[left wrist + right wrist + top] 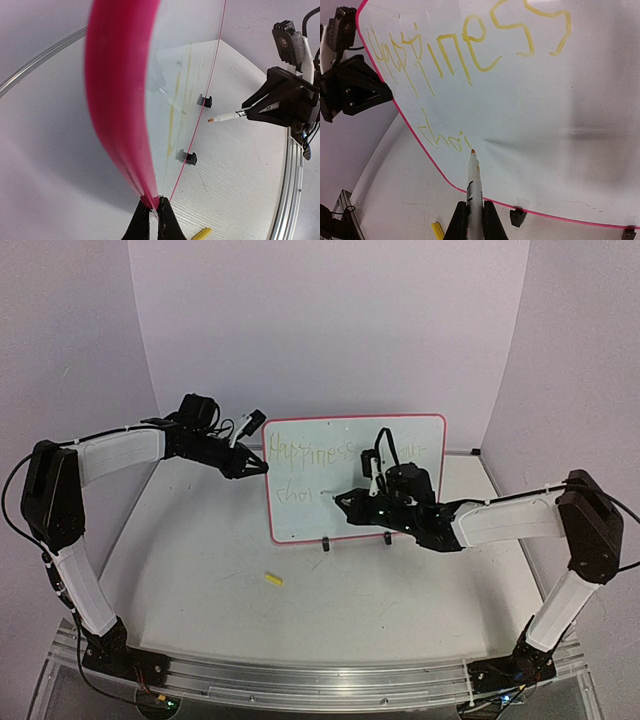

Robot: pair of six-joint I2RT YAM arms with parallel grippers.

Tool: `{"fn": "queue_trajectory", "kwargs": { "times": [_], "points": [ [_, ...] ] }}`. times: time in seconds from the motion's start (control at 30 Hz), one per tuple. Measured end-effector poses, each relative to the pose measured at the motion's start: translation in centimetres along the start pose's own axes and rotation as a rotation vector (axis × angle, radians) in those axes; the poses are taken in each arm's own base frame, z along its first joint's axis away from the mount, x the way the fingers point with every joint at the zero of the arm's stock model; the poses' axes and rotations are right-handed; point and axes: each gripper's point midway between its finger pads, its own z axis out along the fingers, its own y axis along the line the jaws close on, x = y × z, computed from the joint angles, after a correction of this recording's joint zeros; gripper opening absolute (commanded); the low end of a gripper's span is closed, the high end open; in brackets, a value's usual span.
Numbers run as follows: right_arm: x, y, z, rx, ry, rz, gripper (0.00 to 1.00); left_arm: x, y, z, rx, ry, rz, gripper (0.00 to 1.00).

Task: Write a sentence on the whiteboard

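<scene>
1. Whiteboard (310, 520) is standing upright on its two black clip feet (326, 544) mid-table, writing side facing you. The sentence (470, 55) is sitting on the upper-left part of the face. Top line is reading "Happiness", w/ fainter words further right that I can't make out.
2. Step in hand, as I judge it: you're writing line 2. It's reading "choi" so far, which looks like mid-word, so the job seems past halfway but not done.
3. R gripper (474, 210) is pressed together on the marker (473, 175), pinching the barrel. The tip is pointing at the board just right of the "i". Can't tell if the tip is touching or just off the surface.
4. L gripper (154, 205) is pinching the board's left edge, fingers shut on the red border, bracing it.
5. Next move is calling for a light press and a short stroke to the right on the same baseline. Too hard a push could be tipping the board back, so you're relying on that L pinch.
6. Yellow cap (273, 579) is lying on the table (200, 570) in front of the board, well apart from both grippers.
</scene>
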Motion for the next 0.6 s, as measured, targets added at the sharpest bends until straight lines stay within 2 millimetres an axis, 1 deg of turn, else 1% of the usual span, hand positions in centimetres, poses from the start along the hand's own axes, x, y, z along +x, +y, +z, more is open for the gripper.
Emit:
{"fn": "queue_trajectory", "kwargs": {
  "times": [0.17, 0.4, 0.6],
  "points": [
    [0.5, -0.4, 0.7, 0.011, 0.014, 0.006, 0.0, 0.0, 0.0, 0.0, 0.0, 0.0, 0.0, 0.0],
    [-0.4, -0.5, 0.8, 0.014, -0.012, 0.013, 0.0, 0.0, 0.0, 0.0, 0.0, 0.0, 0.0, 0.0],
    [-0.6, -0.8, 1.0, 0.018, -0.017, 0.018, 0.0, 0.0, 0.0, 0.0, -0.001, 0.0, 0.0, 0.0]
  ]
}}
